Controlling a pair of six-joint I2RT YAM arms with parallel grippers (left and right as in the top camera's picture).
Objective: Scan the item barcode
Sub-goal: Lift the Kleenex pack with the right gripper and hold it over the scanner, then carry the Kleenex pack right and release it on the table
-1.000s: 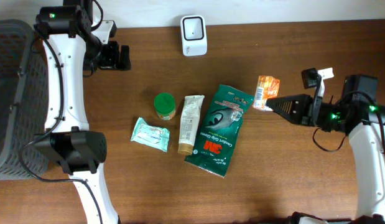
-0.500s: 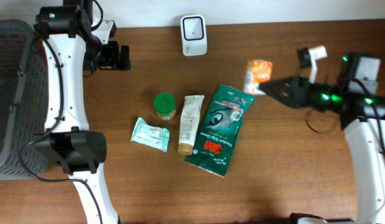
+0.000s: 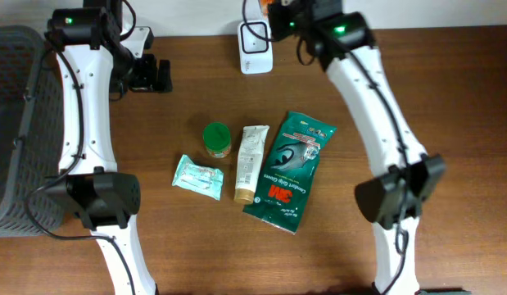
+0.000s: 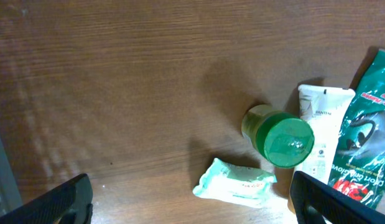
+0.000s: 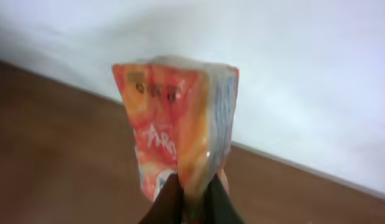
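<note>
One orange packet [image 5: 180, 124] being clamped at lower edge by right end effector [image 5: 195, 194], being held just beside scanner [image 3: 255, 37] at tabletop [image 3: 466, 123] far edge. Barcode face best being turned squarely toward scanner window, packet being held flat, steady. Left end effector [image 3: 161, 75] being held wide apart, empty.

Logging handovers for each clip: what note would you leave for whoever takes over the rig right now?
Left gripper: open, empty, above the table.
Right gripper: shut on the orange packet, held in the air by the scanner.
Done: packet picked up.
Left: present its barcode to the scanner; no sign yet of a scan.
The green pack, tube, jar and wipes lie mid-table.
</note>
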